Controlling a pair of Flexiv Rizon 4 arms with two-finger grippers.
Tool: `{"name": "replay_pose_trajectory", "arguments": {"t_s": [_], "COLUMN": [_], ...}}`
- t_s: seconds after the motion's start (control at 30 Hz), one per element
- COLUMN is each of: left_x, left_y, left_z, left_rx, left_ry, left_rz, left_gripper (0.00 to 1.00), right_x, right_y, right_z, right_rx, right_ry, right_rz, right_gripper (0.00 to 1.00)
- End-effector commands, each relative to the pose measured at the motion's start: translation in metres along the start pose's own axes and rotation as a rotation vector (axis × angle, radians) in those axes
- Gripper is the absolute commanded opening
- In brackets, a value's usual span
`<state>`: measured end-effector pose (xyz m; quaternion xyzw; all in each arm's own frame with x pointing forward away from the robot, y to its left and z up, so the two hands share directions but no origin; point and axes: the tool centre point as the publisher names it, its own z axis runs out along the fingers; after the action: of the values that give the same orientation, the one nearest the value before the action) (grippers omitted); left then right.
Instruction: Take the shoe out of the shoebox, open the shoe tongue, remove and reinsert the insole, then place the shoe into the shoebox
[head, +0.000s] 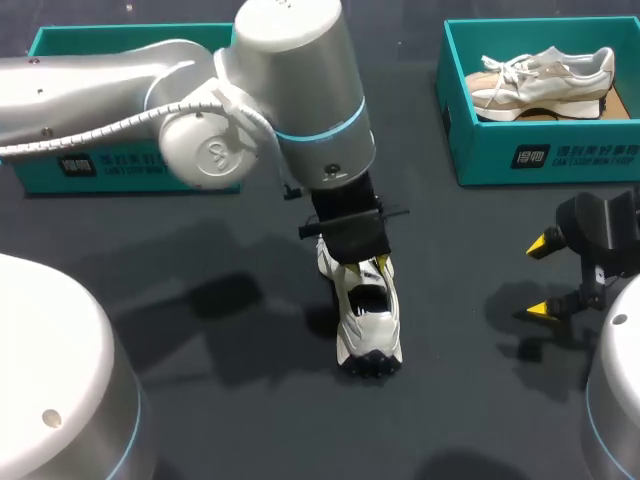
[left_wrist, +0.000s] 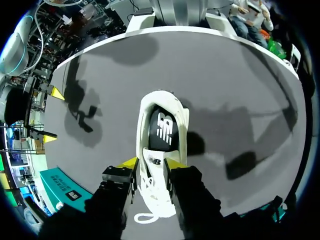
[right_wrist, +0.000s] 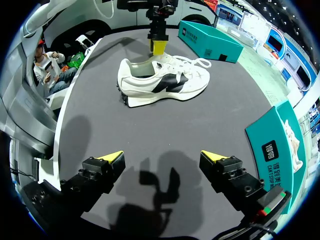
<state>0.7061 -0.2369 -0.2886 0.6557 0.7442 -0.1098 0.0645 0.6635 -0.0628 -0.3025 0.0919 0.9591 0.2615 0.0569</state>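
Note:
A white shoe with a dark sole (head: 370, 325) stands on the dark table near the middle, its heel toward the front edge. My left gripper (head: 365, 285) comes straight down on it. In the left wrist view its yellow-tipped fingers (left_wrist: 128, 163) press both sides of the laced upper beside the tongue (left_wrist: 154, 161), and the black insole (left_wrist: 162, 131) lies inside the shoe (left_wrist: 161, 102). The right wrist view shows the shoe (right_wrist: 165, 85) side-on, flat on the table. My right gripper (head: 540, 277) hangs open and empty at the right, well clear of the shoe (right_wrist: 162, 157).
A teal shoebox (head: 540, 150) at the back right holds a second pale shoe (head: 545, 78). Another teal box (head: 120, 35) stands at the back left, partly hidden by my left arm. Bare table lies between the shoe and my right gripper.

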Motion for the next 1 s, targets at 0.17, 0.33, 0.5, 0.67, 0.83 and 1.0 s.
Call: {"name": "replay_pose_trajectory", "arguments": {"t_s": [0.17,0.33,0.5,0.67,0.83,1.0], "left_x": [-0.005,-0.006,-0.006,-0.006,-0.003,-0.001], "left_y": [-0.009,-0.013,-0.013,-0.013,-0.021,-0.048], "left_z": [-0.046,-0.049,-0.051,-0.051,-0.046,-0.038], "left_rx": [0.003,-0.05,-0.107,-0.107,-0.095,-0.216], "left_ry": [0.042,0.122,0.14,0.14,0.111,0.002], "left_rz": [-0.152,-0.341,-0.354,-0.354,-0.408,-0.881], "left_gripper": [0.44,1.0,1.0,1.0,1.0,1.0], "right_x": [0.002,0.002,0.002,0.002,0.002,0.002], "right_y": [0.0,0.0,0.0,0.0,0.0,0.0], "right_z": [-0.001,-0.001,-0.001,-0.001,-0.001,-0.001], "right_rx": [0.002,0.002,0.002,0.002,0.002,0.002], "right_ry": [-0.003,-0.003,-0.003,-0.003,-0.003,-0.003], "right_rz": [0.0,0.0,0.0,0.0,0.0,0.0], "right_gripper": [1.0,1.0,1.0,1.0,1.0,1.0]}}
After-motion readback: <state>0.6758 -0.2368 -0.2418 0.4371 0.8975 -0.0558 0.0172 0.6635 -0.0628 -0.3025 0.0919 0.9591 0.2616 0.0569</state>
